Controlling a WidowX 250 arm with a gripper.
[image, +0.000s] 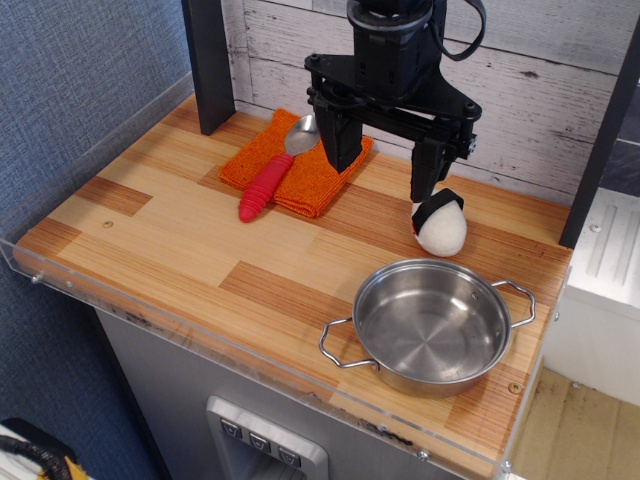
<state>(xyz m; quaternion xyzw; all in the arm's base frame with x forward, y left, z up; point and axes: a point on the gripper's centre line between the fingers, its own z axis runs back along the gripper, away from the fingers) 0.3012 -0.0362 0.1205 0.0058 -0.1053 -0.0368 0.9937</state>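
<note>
Observation.image: A black robot claw (385, 165) hangs with its fingers spread wide over a wooden worktop (180, 240), gripping nothing.

The claw's finger on the viewer's right comes down just above a white, egg-shaped toy with a black band (441, 224), which sits on the worktop; whether the fingertip touches it cannot be told. The other finger stands over the viewer's right edge of an orange cloth (300, 170). On that cloth, to the viewer's left of the claw, lies a spoon with a red handle and a metal bowl (272, 170), its handle end reaching off the cloth onto the wood. In front of the claw, nearer the camera, stands a steel pot with two loop handles (432, 325), close to the toy but apart from it.
</note>
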